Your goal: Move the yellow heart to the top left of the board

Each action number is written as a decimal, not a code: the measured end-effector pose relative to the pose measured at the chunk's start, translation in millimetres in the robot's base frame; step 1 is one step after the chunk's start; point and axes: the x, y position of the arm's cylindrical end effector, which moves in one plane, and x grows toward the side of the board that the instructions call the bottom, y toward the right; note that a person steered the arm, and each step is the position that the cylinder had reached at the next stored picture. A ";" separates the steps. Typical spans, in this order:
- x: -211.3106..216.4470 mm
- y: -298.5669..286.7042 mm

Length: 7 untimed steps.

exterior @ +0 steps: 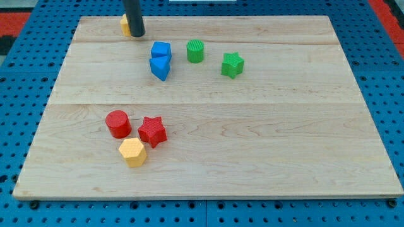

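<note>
A yellow block [125, 25], mostly hidden behind my rod so its shape is hard to make out, sits near the board's top edge, left of centre. My tip [137, 34] rests on the board right against this yellow block's right side. A yellow hexagon [132, 152] lies at the lower left.
A blue cube [161, 50] and a blue triangle-like block [160, 67] touch just right and below my tip. A green cylinder [196, 51] and green star [232, 64] sit further right. A red cylinder [118, 123] and red star [152, 131] lie by the yellow hexagon. The wooden board [265, 145] sits on blue pegboard.
</note>
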 end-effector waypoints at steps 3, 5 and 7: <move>-51.7 59.6; -53.7 -11.2; -37.4 -7.6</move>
